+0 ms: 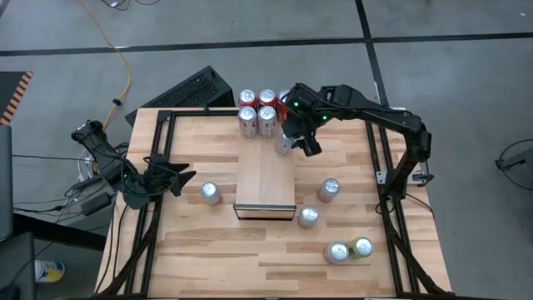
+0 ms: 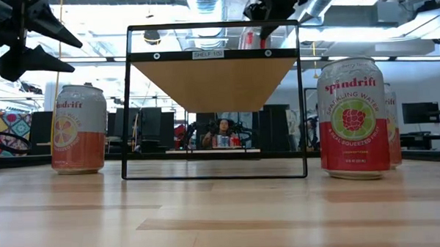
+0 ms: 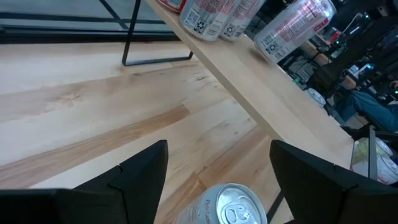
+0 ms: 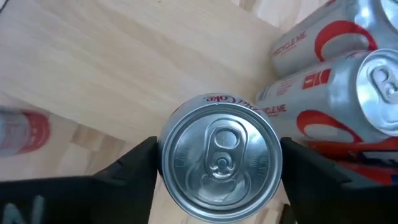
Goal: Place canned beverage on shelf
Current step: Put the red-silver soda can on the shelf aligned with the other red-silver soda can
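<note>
The shelf (image 1: 265, 187) is a raised light-wood platform in the middle of the table. Several silver-and-red cans (image 1: 256, 108) stand on their bases at its far end. My right gripper (image 1: 291, 133) is over the shelf's far right part, opening around a silver can (image 4: 219, 158). That can also shows in the left wrist view (image 3: 292, 28), tilted against its neighbours. My left gripper (image 1: 179, 177) hovers open over the table's left side. Another can (image 3: 233, 208) stands on the table just below and ahead of its fingers. My right gripper has the silver can between its two fingers, one on each side of the can's wall just below the rim (image 4: 163, 163). The fingers (image 4: 134, 165) come slanting down from the table's right and far side. The can sits tilted, its lower end at the shelf top (image 3: 273, 87); I cannot tell whether it rests there.
Loose cans (image 1: 329, 189) stand on the table right of the shelf, near its front corner (image 1: 309, 217) and toward the near right (image 1: 337, 252), one of them yellow-green (image 1: 362, 247). A big black box lies beyond the far edge. The shelf's near half is bare wood.
</note>
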Controlling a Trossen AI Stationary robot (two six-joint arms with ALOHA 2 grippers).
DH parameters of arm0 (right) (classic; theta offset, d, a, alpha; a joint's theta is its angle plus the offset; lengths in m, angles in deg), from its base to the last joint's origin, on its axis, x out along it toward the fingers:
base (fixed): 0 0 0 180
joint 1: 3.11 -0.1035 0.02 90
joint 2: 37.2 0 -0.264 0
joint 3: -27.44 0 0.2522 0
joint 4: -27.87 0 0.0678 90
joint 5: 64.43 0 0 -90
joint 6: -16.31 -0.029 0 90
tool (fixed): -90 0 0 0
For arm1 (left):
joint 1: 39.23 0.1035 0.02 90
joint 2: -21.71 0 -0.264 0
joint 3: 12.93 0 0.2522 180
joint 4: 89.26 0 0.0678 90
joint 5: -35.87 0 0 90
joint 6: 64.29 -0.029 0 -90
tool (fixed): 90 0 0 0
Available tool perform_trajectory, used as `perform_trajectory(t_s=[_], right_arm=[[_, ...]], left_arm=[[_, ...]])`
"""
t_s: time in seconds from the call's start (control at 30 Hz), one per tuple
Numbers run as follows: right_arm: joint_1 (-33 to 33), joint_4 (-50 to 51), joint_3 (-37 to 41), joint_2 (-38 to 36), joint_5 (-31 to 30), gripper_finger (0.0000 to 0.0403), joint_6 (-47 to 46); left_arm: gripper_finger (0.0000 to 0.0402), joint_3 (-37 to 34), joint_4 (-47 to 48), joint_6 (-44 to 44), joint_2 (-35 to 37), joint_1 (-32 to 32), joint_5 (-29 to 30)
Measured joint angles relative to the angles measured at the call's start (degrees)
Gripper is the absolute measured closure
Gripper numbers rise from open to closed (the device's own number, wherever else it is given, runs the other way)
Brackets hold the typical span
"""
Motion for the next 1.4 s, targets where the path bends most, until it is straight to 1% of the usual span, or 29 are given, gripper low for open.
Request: perform_trajectory(t_s=[0.13, 0.27, 0.43, 0.6, 0.87, 0.93, 1.0, 1.1, 1.2, 1.3, 1.4], right_arm=[[0.2, 0.4, 0.0, 0.0, -0.3, 0.0093, -0.7], [0.2, 0.3, 0.0, -0.2, -0.4, 0.0078, -0.5], [0.1, -1.7, 0.0, -0.2, -0.7, 0.0078, -0.5], [-0.1, -1.9, -0.3, -0.6, -3.7, 0.0081, -0.8], [-1.4, 0.3, -9.9, -2.6, -2.9, 0.0081, -6.1], [-1.6, 0.2, -11.2, -3.6, -2.9, 0.0082, -8.5], [-1.5, 2.6, -11.4, -5.3, -2.9, 0.0088, -12.2], [-1.4, 7.6, -11.4, -7.4, -1.8, 0.0115, -18.5], [-2.5, 11.5, -11.4, -7.9, -1.7, 0.0165, -23.6], [-4.3, 13.3, -10.2, -7.7, -1.8, 0.0241, -25.8], [-5.7, 12.0, -4.8, -8.4, -1.8, 0.0332, -27.5]], left_arm=[[0.0132, 0.0, 0.0, -0.2, 0.0, 0.0, 0.1], [0.0132, 0.0, 0.0, -0.2, 0.0, 0.0, 0.3], [0.0132, 0.0, 0.0, -0.6, 0.0, 0.0, 0.3], [0.0132, 0.0, 0.1, -1.1, 0.0, 0.0, 0.3], [0.0132, 0.0, 0.4, -2.6, 0.0, 0.0, 0.3], [0.0132, 0.0, 0.6, -2.5, 0.0, 0.0, 0.3], [0.0132, 0.0, 0.6, -2.5, 0.0, 0.0, 0.3], [0.0132, 0.0, 0.6, -2.5, 0.0, 0.0, 0.3], [0.0132, 0.0, 0.8, -2.4, 0.0, 0.0, 0.5], [0.0132, 0.0, 1.3, -1.7, 0.0, 0.0, 1.2], [0.0132, 0.0, 1.5, -1.4, 0.0, 0.0, 1.6]])
